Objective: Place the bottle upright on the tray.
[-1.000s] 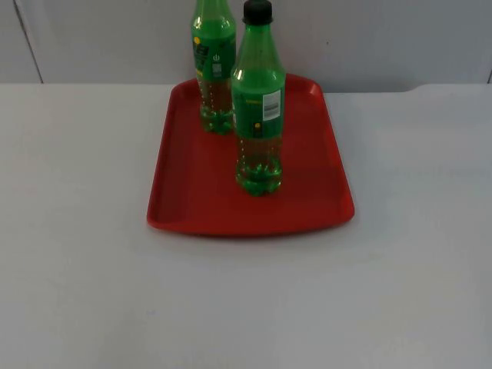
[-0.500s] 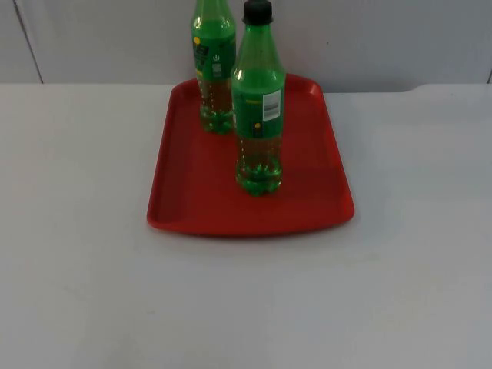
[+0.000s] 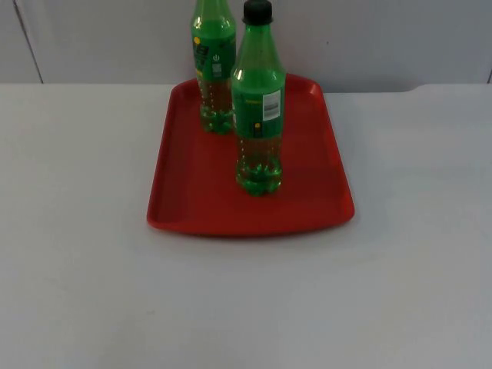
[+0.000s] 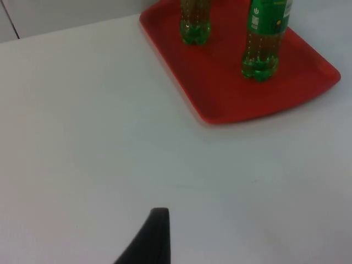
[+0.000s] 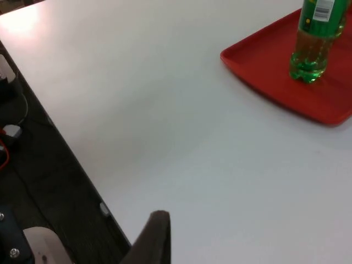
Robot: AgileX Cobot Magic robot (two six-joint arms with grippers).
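The left hand [image 4: 157, 236] was seen from its wrist camera held above the bare white counter [image 3: 77, 269], well apart from the red tray [image 3: 192, 200]; a single black fingertip was visible, so whether the fingers were apart or together could not be told. Nothing was seen to be carried by it, and the left arm was judged to be waiting.

On the counter, the tray was found near the far edge, by the grey partition wall [image 3: 384, 38]. Two green bottles were stood upright on it. The rear bottle [image 3: 213, 69] was placed toward the tray's far-left corner. The capped bottle [image 3: 259, 108] was set nearer the tray's middle, slightly toward its right edge, with its base resting flat on the tray's floor and its black cap [image 3: 257, 11] on top. The two bottles were seen apart, not touching.

The right hand [image 5: 154, 236] was likewise held over open counter close to the counter's edge, well apart from the tray; its fingers' state could not be told, and nothing was seen in it.

The task was judged to be finished: the bottle was upright on the tray, and no further placing was judged to be left
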